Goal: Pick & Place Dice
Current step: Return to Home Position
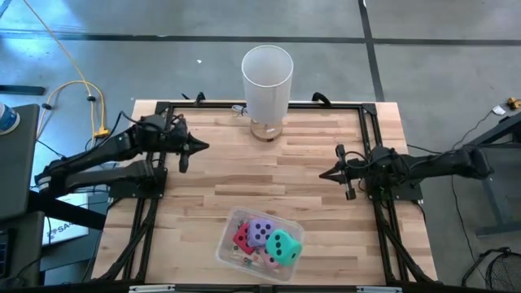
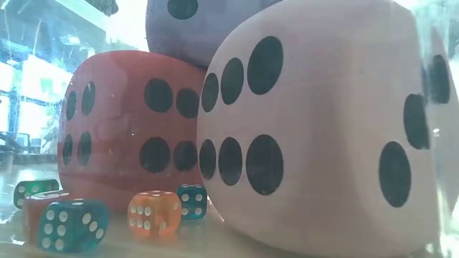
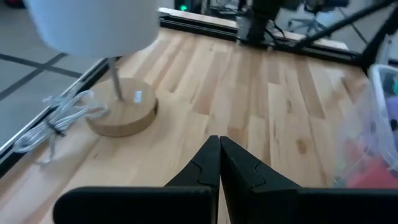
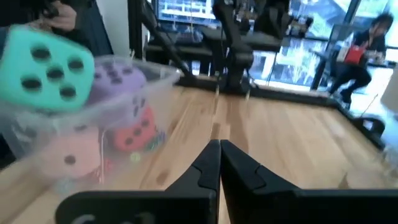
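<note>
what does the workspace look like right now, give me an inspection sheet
surface: light wooden table, bare in the middle
job's things: teal-green foam die, purple die, red die, pink die, all in the transparent plastic bin
clutter: white cylindrical lamp at far edge; small hard dice in bin
grippers: left gripper and right gripper shut, empty, apart from bin
cables: white lamp cord; yellow floor cable
surroundings: seated person beyond the table

This looks like a robotics lab: a wooden counter (image 1: 269, 171) stands on a bare concrete floor (image 1: 440, 57), a yellow cable (image 1: 81, 83) trails at ten o'clock, and lit monitors (image 4: 186, 12) and a seated person (image 4: 364, 50) show beyond.
</note>
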You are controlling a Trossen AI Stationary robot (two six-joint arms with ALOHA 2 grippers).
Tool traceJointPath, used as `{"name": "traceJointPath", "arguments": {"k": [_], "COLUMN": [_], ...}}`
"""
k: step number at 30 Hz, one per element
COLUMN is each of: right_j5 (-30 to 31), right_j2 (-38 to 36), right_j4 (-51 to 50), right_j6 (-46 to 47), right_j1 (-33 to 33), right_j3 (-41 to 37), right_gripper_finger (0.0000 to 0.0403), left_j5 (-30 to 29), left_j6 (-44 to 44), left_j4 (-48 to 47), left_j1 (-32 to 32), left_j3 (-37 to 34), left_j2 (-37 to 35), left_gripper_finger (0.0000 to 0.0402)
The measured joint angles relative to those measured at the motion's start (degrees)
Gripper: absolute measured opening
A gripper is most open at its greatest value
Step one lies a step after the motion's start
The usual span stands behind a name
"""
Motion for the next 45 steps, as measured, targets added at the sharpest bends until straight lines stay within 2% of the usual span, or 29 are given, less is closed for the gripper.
{"name": "traceJointPath", "arguments": {"k": [5,9,12,18,21,24,31,37,45], "right_j5": [-0.5,-2.0,-1.8,-6.2,-1.2,0.0,8.0,7.7,14.0], "right_j2": [-2.7,-4.5,-5.7,-6.8,-8.7,-11.5,-21.3,-26.3,-25.6], "right_j4": [5.0,6.2,5.1,4.1,8.4,9.7,2.7,-0.4,-11.0], "right_j6": [0.9,1.4,2.4,2.9,6.3,7.8,11.7,12.5,14.9], "right_j1": [-1.6,-2.2,-2.6,-3.9,-4.7,-4.8,-4.7,-4.8,-4.7], "right_j3": [-6.2,-8.9,-9.3,-9.3,-9.3,-9.3,-9.3,-9.3,-9.3], "right_gripper_finger": [0.0002,0.0002,0.0002,0.0002,0.0002,0.0002,0.0002,0.0002,0.0002], "left_j5": [0.2,-0.2,0.5,2.0,2.9,6.3,11.0,14.8,14.9], "left_j6": [-1.4,-6.5,-11.1,-11.6,-11.6,-11.7,-10.0,-8.3,-11.1], "left_j4": [0.2,7.2,10.5,11.3,12.9,14.5,14.6,14.9,15.2], "left_j1": [1.2,1.1,0.8,-0.3,-1.1,-2.1,-4.5,-5.9,-6.1], "left_j3": [-4.6,-9.6,-12.6,-14.0,-14.0,-14.0,-14.0,-14.0,-14.0], "left_j2": [-5.2,-9.0,-10.2,-9.8,-9.8,-9.8,-9.8,-9.8,-9.8], "left_gripper_finger": [0.0000,0.0000,0.0000,0.0000,0.0000,0.0000,0.0000,0.0000,0.0000]}}
